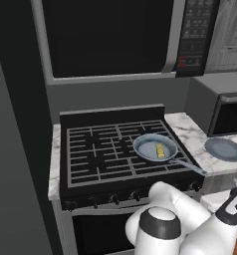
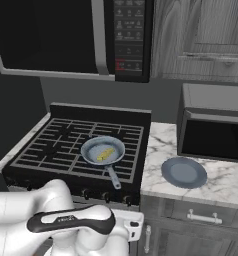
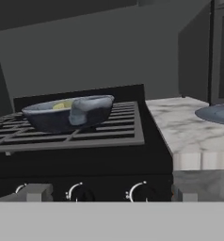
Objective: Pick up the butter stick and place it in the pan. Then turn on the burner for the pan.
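The gripper is down low facing the stove's front, jaws spread wide and empty. Right ahead of it sit the burner knobs (image 3: 141, 192), none visibly turned yet. Up on the grate, the pan (image 1: 155, 148) already holds the butter stick (image 1: 160, 150), so only the burner is left, I'd say. The stick lies flat, its long axis running front-to-back; the pan's handle (image 2: 112, 176) points toward the stove front.

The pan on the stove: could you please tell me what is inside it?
The butter stick lies inside the pan, on its grey-blue bottom. In the hand view, the pan's wall covers most of the stick.
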